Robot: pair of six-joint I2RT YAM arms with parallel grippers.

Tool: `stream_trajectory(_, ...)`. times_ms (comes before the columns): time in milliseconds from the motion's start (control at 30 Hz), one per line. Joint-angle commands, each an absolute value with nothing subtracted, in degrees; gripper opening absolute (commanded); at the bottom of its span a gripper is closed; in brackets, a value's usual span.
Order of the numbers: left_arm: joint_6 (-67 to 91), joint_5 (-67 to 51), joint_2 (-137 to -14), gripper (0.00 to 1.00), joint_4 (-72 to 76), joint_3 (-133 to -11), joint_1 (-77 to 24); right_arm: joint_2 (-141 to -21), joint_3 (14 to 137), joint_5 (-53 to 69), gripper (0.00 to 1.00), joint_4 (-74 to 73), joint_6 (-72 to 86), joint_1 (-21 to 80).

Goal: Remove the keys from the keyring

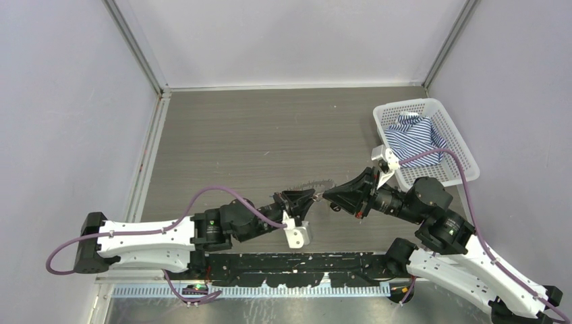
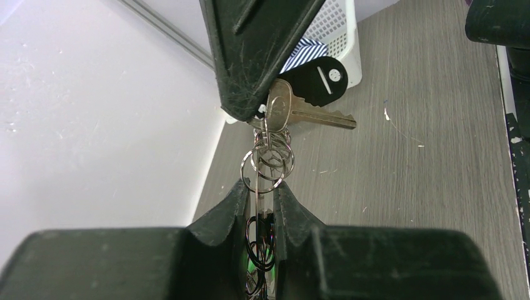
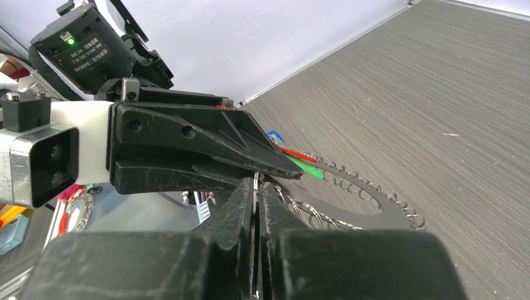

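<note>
- The left claw (image 2: 263, 190) is narrowed to a pinch on a bunch of small split rings (image 2: 269, 156), which run out of its tips toward the other claw.
- The right claw (image 3: 257, 190) meets it tip to tip, jaws almost together. It seems to nip the head of a silver key (image 2: 294, 111), whose blade sticks out sideways past the fingertip.
- That key is threaded on the small rings, so I judge it not yet off. The two claws look set to work it free between them.
- Just beyond the right claw's tip, touching the silver key, sits a black-headed key (image 2: 320, 80); its blade is hidden.
- Just past the left claw's tip show three coloured heads: a green key (image 3: 306, 169), a red key (image 3: 292, 152) and a blue key (image 3: 274, 134). Whether they hang on rings or lie loose I cannot tell.
- The keyring (image 3: 369, 206) hangs in the air just beyond the point where the claws meet, with little wire loops all round its rim.
- Progress, as I judge it: no key lies plainly apart from the bunch, so most of the job is left.
- Count — two claws, one keyring and five keys in sight (one silver, one black, three coloured). The small rings are several, too tangled to number.
- Well off beyond the right claw stands one white basket (image 1: 408, 104) with one striped cloth (image 1: 415, 135) in it.
</note>
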State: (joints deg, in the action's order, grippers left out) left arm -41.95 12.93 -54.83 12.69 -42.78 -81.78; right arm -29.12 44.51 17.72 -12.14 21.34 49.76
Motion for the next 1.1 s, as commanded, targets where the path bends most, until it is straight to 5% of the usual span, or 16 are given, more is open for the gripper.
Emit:
stream_trajectory(0, -41.32, 12.43, -53.09, 0.00, 17.93, -43.40, -81.44, -28.64, 46.61, 18.36, 0.01, -12.67, 21.99, 49.59)
stream_trajectory(1067, -37.18, 12.58, -55.81, 0.00, 16.24, -47.71, -80.85, -30.06, 44.68, 17.98, 0.01, -11.52, 24.22, 49.63)
